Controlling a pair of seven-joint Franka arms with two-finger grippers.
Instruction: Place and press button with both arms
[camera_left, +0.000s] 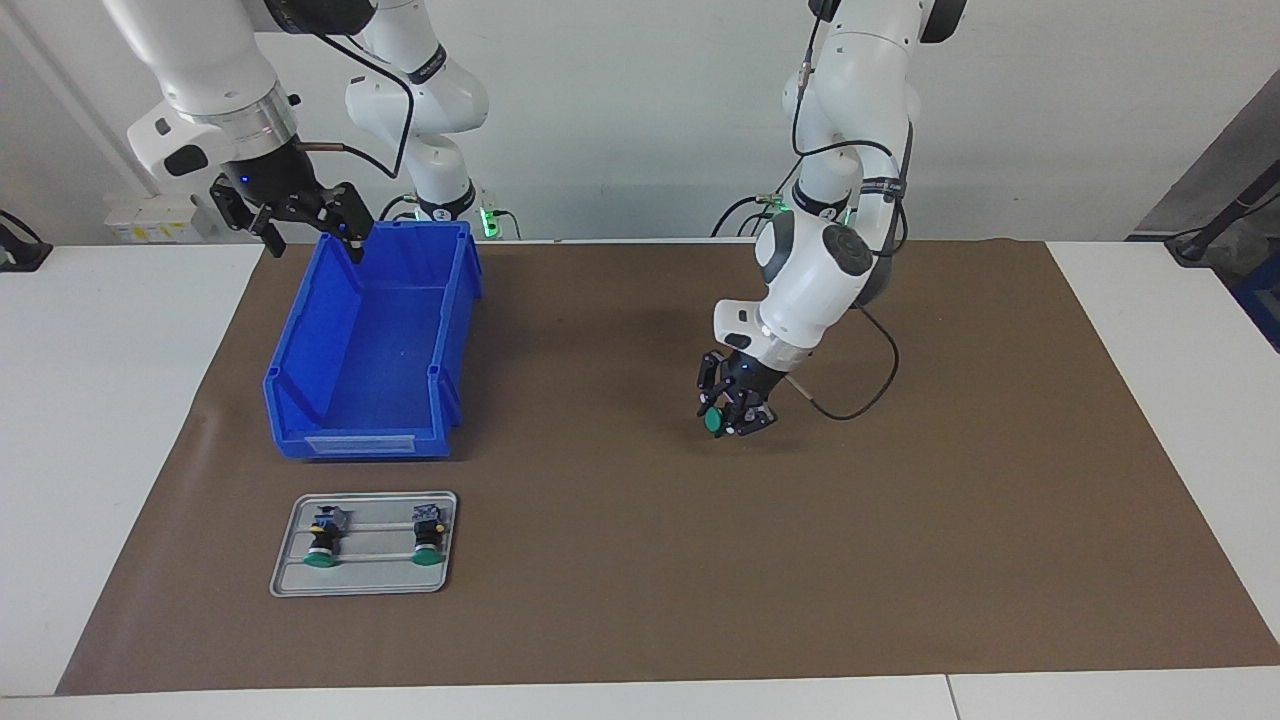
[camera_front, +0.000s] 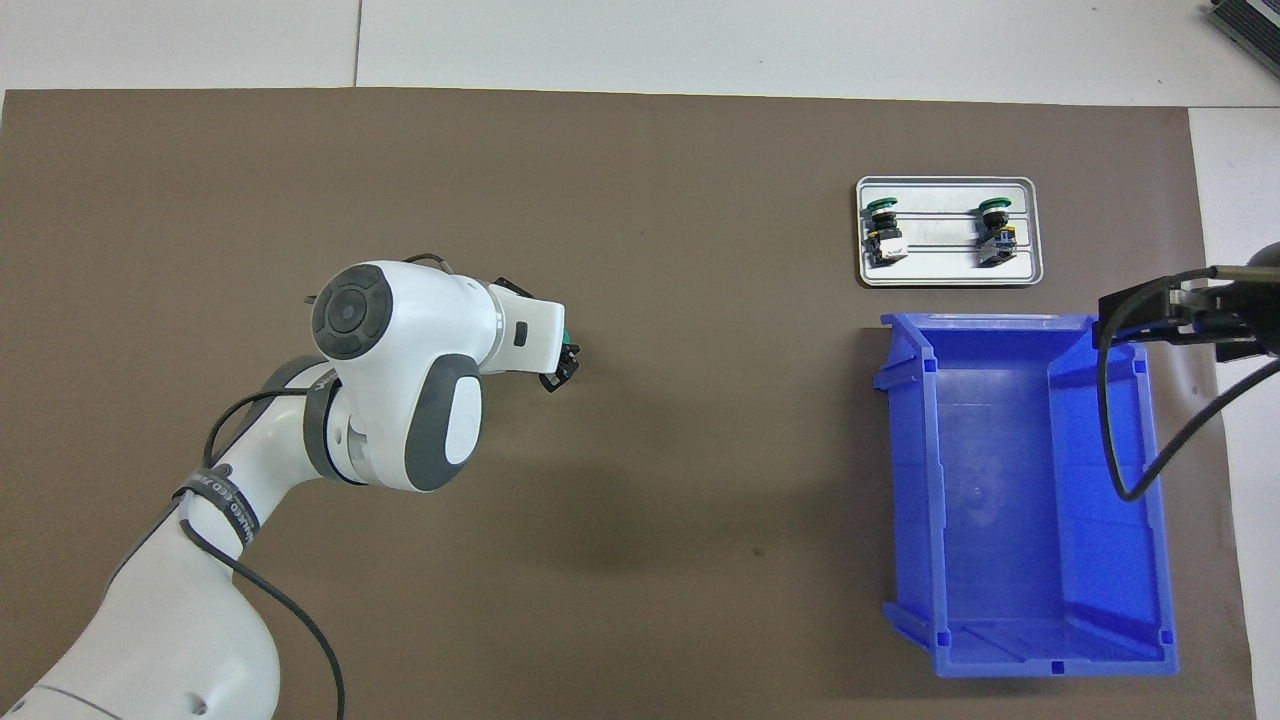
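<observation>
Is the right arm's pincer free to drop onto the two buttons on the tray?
Probably yes: the right pincer hangs open and empty over the blue bin's edge, and nothing covers the buttons on the tray.

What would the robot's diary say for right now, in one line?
left gripper: holds green button over mat | right gripper: open, waits over blue bin | tray: two buttons
</observation>
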